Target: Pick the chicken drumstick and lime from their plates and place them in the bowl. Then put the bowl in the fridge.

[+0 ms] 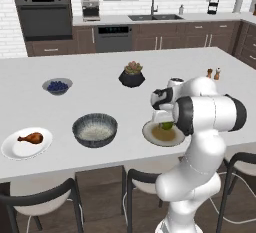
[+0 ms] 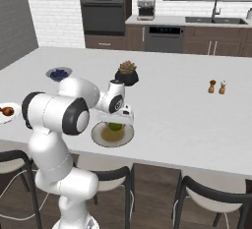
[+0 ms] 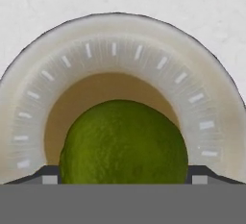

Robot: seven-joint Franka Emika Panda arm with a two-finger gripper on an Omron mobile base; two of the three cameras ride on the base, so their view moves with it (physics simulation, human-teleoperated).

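The lime (image 3: 124,136) rests on the tan-brown plate (image 3: 115,40) near the counter's front edge. My gripper (image 3: 124,177) is down over it, and the two fingertips (image 3: 50,177) press against the lime's sides. In the base views the gripper (image 1: 165,123) (image 2: 116,124) stands over that plate (image 1: 149,134) (image 2: 98,137), with the lime (image 1: 166,125) (image 2: 115,126) partly hidden by the hand. The dark grey bowl (image 1: 95,138) is just left of the plate. The chicken drumstick (image 1: 31,138) (image 2: 6,110) lies on the white plate (image 1: 15,149) further left. The fridge is out of view.
A small blueberry bowl (image 1: 57,86) (image 2: 59,73) and a black plant pot (image 1: 132,77) (image 2: 127,77) stand further back on the counter. Salt and pepper shakers (image 1: 213,73) (image 2: 217,86) are to the right. Chairs (image 1: 145,179) line the near edge.
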